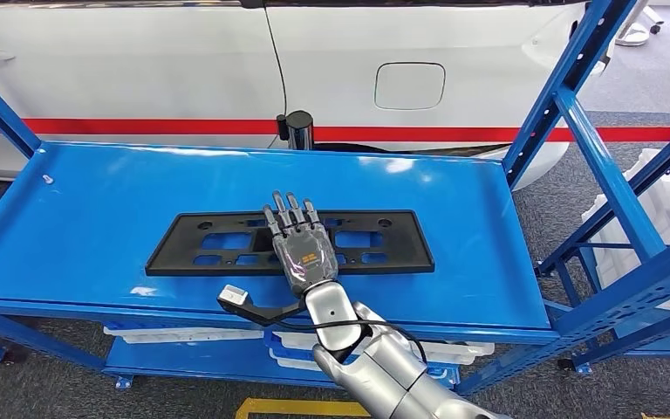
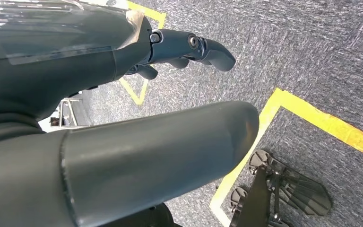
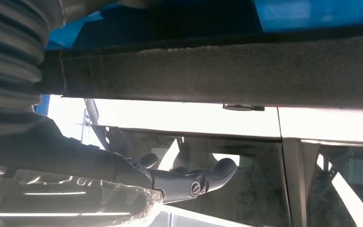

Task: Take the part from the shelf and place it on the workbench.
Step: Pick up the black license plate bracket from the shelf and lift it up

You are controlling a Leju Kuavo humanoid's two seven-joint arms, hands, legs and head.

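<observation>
Head view gives you the right hand stretched out flat over the black part, a long perforated plate lying flat on the top deck of the blue shelf. The fingers are extended and slightly apart, resting on or just above the plate; you cannot tell whether they touch it, and nothing is gripped. A white car with a red stripe stands behind the shelf. In the left wrist view, your left hand hangs over grey carpet marked with yellow tape, fingers loosely extended, holding nothing.
</observation>
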